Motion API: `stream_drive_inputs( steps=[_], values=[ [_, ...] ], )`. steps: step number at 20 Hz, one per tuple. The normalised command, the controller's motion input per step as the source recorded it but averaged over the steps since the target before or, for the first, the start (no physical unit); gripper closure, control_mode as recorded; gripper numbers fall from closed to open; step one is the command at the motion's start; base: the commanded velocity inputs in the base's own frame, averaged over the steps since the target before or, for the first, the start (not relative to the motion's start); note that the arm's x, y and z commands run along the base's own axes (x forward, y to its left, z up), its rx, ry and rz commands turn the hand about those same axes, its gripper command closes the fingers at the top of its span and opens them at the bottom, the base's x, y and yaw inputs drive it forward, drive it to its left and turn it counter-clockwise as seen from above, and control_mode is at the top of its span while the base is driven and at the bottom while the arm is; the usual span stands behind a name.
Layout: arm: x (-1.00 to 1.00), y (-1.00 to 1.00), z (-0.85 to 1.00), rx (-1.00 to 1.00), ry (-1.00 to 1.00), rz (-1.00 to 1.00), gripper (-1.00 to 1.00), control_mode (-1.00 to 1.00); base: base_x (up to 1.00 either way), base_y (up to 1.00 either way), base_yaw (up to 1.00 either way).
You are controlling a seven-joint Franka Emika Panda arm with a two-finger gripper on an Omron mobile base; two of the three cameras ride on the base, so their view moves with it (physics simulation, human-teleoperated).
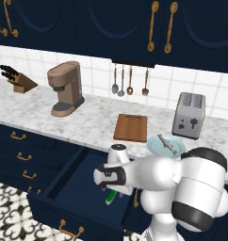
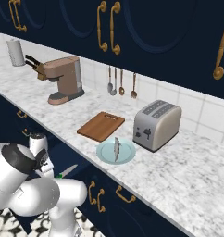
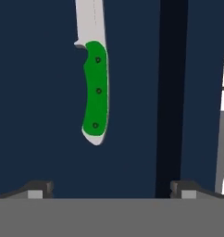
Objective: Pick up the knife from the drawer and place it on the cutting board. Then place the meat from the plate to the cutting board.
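Note:
The knife (image 3: pixel 95 92), with its bright green handle and pale blade, lies flat on the floor of the open navy drawer (image 1: pixel 64 188). My gripper (image 3: pixel 111 190) hangs open just above it, and the handle lies a little ahead of the fingertips (image 3: pixel 40 188), not between them. In the left base view the gripper (image 1: pixel 113 188) is down inside the drawer, with the green handle (image 1: pixel 109 198) showing below it. The brown cutting board (image 1: pixel 131 127) lies bare on the counter. Beside it the pale teal plate (image 1: pixel 156 147) holds the slim grey meat (image 1: pixel 166 144).
A silver toaster (image 1: pixel 189 115) stands right of the board, and a brown coffee machine (image 1: pixel 65 88) and a knife block (image 1: pixel 17 79) stand to the left. Utensils (image 1: pixel 129 81) hang on the tiled wall. The drawer's front (image 1: pixel 71 229) juts out toward the base.

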Motion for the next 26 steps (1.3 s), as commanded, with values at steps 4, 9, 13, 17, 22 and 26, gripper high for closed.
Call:
stream_drive_inputs(
  steps=[4,9,13,17,22,26],
  values=[
    [0.0,-0.09,-0.12,0.0,0.0,0.0,-1.0,-1.0,0.0,0.0,0.0],
    [0.0,-0.12,-0.05,0.0,0.0,0.0,-1.0,-1.0,0.0,0.0,0.0],
    [0.0,-0.18,-0.07,0.0,0.0,0.0,-1.0,-1.0,0.0,0.0,0.0],
    [0.15,-0.07,-0.18,0.0,0.0,0.0,-1.0,-1.0,0.0,0.0,0.0],
    [0.2,0.1,-0.19,-0.02,0.0,0.0,-1.0,-1.0,0.0,0.0,0.0],
    [0.18,0.15,-0.34,-0.07,0.0,0.0,-1.0,-1.0,0.0,0.0,0.0]
  ],
)
